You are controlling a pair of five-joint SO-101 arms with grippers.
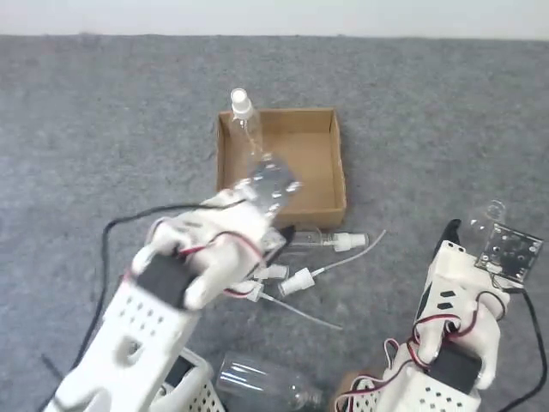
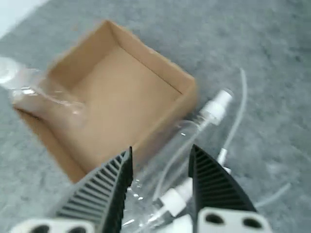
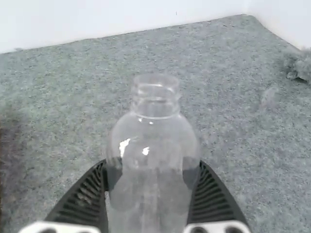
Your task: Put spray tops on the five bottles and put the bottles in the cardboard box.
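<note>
A: How is the left pincer (image 2: 160,153) set?

B: It is held open with nothing gripped. It is poised above a capped bottle (image 2: 187,131) that is laid on the grey bench (image 2: 272,58), just beside the cardboard box (image 2: 121,92). Another capped bottle (image 1: 244,120) is stood at the box's far corner.

A: And the right pincer (image 3: 153,170)?

B: It is closed on an uncapped bottle (image 3: 153,126), neck up, well apart from the box.

A: What could be spoiled from here?

B: The lying bottle is round and smooth. If it is pinched off-centre, it could be rolled away or squeezed out. The loose spray tops (image 1: 296,281) and their thin tubes are crowded just beside it and could be caught or dragged. The standing bottle could be toppled if the box is knocked.
</note>
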